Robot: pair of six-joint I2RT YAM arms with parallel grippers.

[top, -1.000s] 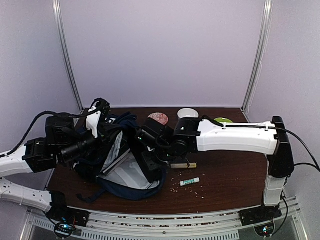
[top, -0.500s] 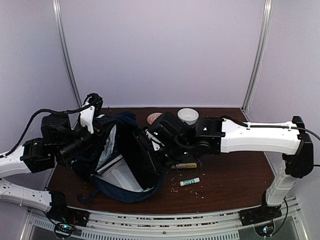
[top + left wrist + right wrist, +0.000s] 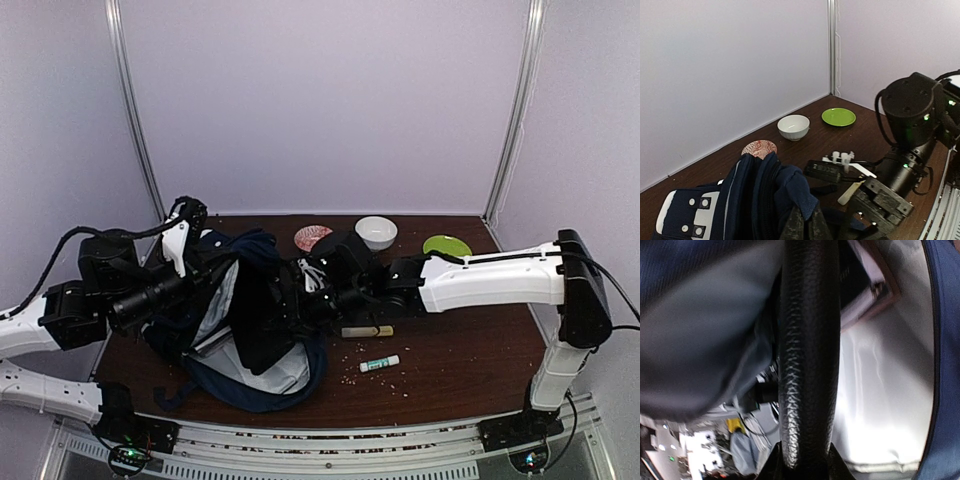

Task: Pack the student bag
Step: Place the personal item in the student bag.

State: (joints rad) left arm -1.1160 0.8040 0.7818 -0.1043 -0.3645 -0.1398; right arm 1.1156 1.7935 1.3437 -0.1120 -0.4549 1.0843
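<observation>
Lilac walls are enclosing a dark desk (image 3: 460,350), where the student bag (image 3: 792,190) is lying open at left-centre with both arms at its mouth.

Left claw (image 3: 802,227) is pressing together on a fold of the bag's navy rim and lifting it. Right claw (image 3: 802,460) is pinching a black pebbled case (image 3: 810,340) edge-on, and the case is filling much of the opening over the pale grey lining. A dark flat item with pale edges (image 3: 865,285) is lying inside already. A pink patterned saucer (image 3: 313,237), white bowl (image 3: 376,231) and green plate (image 3: 446,245) are standing behind the bag. Under the right arm, a tan stick (image 3: 367,331), a small white tube (image 3: 379,363) and scattered crumbs (image 3: 370,378) are lying apart.
</observation>
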